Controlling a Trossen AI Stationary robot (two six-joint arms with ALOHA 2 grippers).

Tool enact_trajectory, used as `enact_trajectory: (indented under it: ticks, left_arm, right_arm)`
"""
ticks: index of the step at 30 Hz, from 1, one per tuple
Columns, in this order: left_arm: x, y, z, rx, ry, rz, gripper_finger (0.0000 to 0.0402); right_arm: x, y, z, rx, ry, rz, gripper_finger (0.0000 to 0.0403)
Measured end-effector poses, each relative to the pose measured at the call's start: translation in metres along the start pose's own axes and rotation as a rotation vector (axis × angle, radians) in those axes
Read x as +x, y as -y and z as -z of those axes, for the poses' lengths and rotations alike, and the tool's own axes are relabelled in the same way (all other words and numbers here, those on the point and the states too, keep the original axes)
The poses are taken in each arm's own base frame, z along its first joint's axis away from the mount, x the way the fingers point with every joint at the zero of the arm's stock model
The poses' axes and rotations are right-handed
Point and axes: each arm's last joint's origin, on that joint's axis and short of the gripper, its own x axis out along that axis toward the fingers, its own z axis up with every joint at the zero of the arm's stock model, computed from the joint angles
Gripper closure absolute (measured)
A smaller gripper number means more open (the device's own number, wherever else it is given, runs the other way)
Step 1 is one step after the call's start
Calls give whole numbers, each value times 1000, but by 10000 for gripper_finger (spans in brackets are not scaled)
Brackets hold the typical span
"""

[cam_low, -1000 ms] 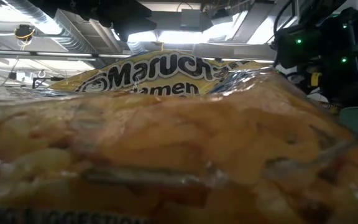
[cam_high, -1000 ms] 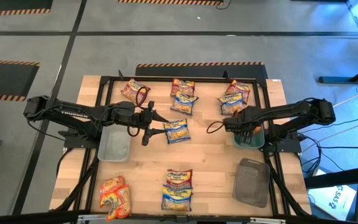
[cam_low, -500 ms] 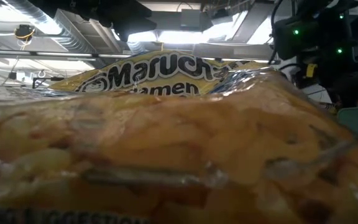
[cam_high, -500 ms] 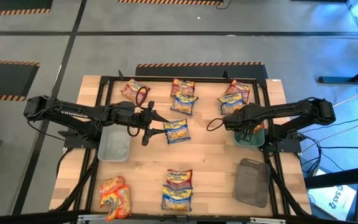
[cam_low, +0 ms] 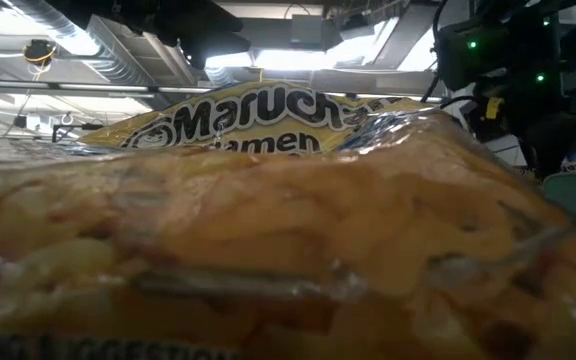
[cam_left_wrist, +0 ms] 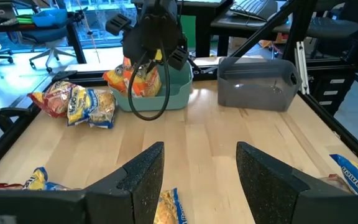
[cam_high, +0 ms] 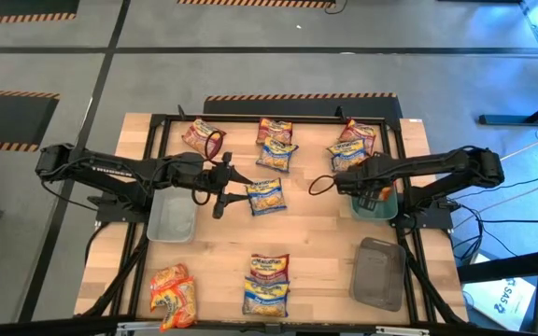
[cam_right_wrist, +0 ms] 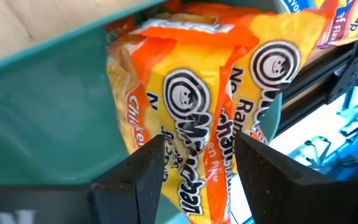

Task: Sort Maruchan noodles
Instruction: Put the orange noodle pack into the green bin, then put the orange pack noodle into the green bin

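Maruchan noodle packets lie flat in groups on the wooden table. Two orange packets (cam_right_wrist: 197, 93) stand on edge in the teal tray (cam_right_wrist: 42, 93), leaning on its wall. My right gripper (cam_right_wrist: 197, 174) is closed on one of them, fingers pointing steeply down; the left wrist view shows it over the teal tray (cam_left_wrist: 160, 99). My left gripper (cam_high: 220, 182) waits open and nearly level at the table's middle left, beside a blue-and-yellow packet (cam_high: 265, 196).
A clear tray (cam_high: 171, 219) sits under my left arm and a grey tray (cam_high: 378, 273) at the near right. More packets lie at the far left (cam_high: 202, 137), far middle (cam_high: 276, 145), far right (cam_high: 351, 145), near middle (cam_high: 267, 283) and near left (cam_high: 171, 294).
My right gripper has risen a little above the teal tray, its fingers now closed on an orange packet. My left arm has kept still.
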Motion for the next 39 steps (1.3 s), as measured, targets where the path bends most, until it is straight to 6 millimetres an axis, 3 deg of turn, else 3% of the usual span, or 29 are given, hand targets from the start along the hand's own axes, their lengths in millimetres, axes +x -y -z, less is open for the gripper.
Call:
enact_trajectory:
  ticks: [10, 15, 22, 28, 39]
  left_arm:
    - [0, 0, 0, 4, 2, 0, 208]
    - [0, 0, 0, 4, 2, 0, 208]
    - [0, 2, 0, 22, 3, 9, 208]
    - [0, 4, -2, 56, 11, -63, 208]
    - [-1, 4, -12, -23, 122, -96, 208]
  right_arm:
    - [-39, 10, -7, 103, 36, -121, 226]
    - [-55, 9, -21, 179, 179, -215, 226]
    - [-61, -32, -60, 93, 674, -402, 226]
    - [-60, -73, -74, -109, 1026, -474, 226]
    - [-37, -111, -90, -315, 1066, -585, 226]
